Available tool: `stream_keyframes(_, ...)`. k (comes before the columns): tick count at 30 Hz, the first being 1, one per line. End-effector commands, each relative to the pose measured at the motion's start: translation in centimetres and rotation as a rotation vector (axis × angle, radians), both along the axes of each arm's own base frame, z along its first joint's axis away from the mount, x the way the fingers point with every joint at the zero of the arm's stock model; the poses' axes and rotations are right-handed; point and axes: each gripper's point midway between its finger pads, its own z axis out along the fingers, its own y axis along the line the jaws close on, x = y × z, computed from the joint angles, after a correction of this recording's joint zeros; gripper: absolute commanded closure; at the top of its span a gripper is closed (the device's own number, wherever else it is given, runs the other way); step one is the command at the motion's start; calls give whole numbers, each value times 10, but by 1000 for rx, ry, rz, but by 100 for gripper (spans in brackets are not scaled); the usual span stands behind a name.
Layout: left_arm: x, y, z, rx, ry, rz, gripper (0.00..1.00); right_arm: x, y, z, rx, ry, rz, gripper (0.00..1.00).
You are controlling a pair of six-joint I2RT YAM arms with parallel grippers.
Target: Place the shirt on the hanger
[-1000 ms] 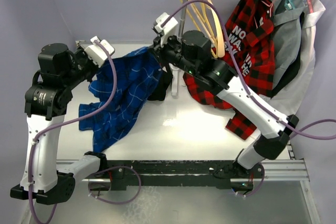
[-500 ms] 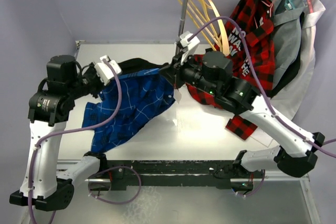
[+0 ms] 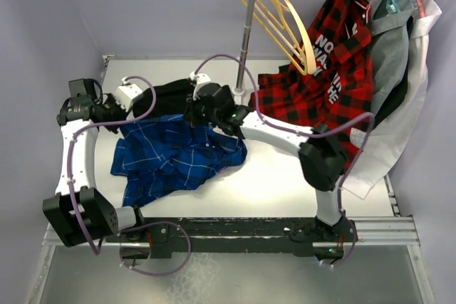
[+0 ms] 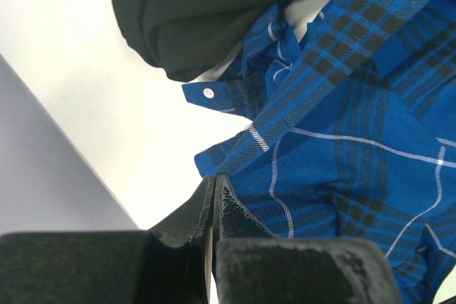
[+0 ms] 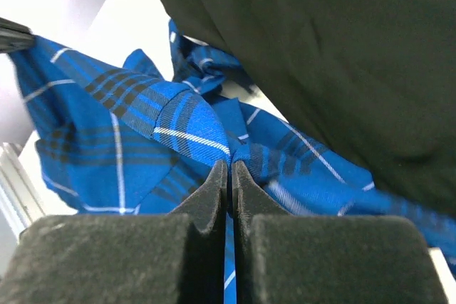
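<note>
The blue checked shirt [image 3: 178,158] lies crumpled on the white table, left of centre. My left gripper [image 3: 122,120] is shut on the shirt's far left edge [image 4: 299,169]. My right gripper [image 3: 194,120] is shut on a fold of the shirt's far edge [image 5: 185,122]. Both hold it low over the table. The pale tan hangers [image 3: 281,19] hang on the rail at the top, well away from both grippers.
A black garment [image 3: 167,97] lies just behind the shirt, also in the left wrist view [image 4: 214,12] and the right wrist view [image 5: 335,55]. A red-and-black plaid shirt [image 3: 335,83] and a grey garment [image 3: 399,55] hang at right. The rail's pole [image 3: 247,33] stands behind the right gripper.
Both arms have come down and the shirt has dropped from a raised, stretched hold to a crumpled heap on the table. The right gripper moved left and down.
</note>
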Motion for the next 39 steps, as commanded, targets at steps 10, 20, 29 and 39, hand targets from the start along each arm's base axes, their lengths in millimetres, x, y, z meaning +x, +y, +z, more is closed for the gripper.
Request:
stream_keyframes(10,40,28,-55,42,40,-9,100,31,0,62,187,-189,84,3)
stream_keyframes(20,86,81,-57,76,95,242,100,-17,-106,85,124,-318,178,0)
stream_keyframes(29,69,93,-63,127,153,328,57,-102,-171,224,191,-538,214,0)
stream_keyframes(39,26,32,41,-59,49,217,1,-25,-279,321,201,-561,-198,0)
